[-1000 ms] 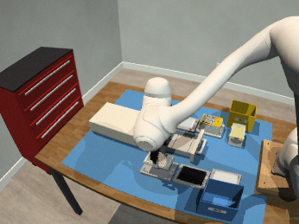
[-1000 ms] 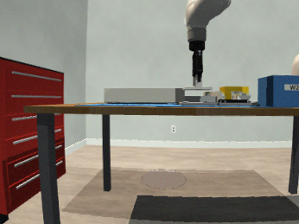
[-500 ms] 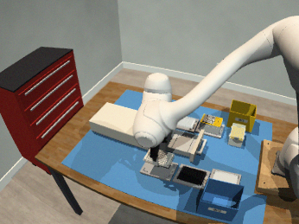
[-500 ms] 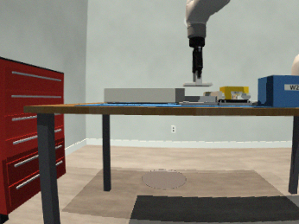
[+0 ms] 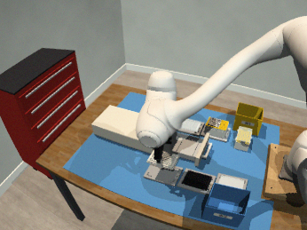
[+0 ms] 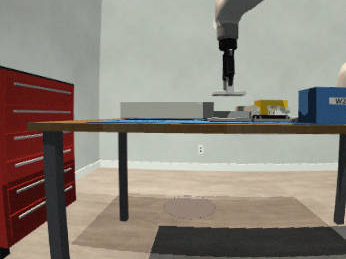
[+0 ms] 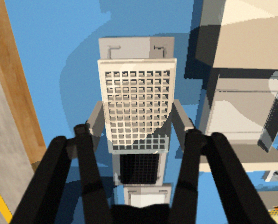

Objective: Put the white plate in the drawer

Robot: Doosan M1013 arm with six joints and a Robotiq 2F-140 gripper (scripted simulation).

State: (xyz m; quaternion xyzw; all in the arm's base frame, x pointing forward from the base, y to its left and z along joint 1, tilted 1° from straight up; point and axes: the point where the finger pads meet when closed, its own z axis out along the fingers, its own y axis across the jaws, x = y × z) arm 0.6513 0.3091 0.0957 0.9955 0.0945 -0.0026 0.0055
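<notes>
My gripper [image 7: 138, 109] is shut on the white well plate [image 7: 137, 107] and grips it by its long sides. The plate has no lid and hangs level, well above the bench in the side view [image 6: 228, 92]. In the overhead view the plate [image 5: 168, 162] is over the grey work nest N1 [image 5: 162, 175], which shows empty under it in the wrist view [image 7: 136, 47]. The beige cooler CD [image 5: 117, 127] lies behind, with its drawer [image 5: 192, 146] pulled out toward the arm's base. The drawer [image 7: 242, 115] is to the right of the plate in the wrist view.
A black plate [image 5: 196, 179] and a white one [image 5: 231, 181] sit in nests next to N1. A blue bin [image 5: 225, 202] stands at the front edge, a yellow bin [image 5: 248, 116] and a tip box [image 5: 243, 136] at the back right. A red tool cabinet [image 5: 42, 99] stands left of the bench.
</notes>
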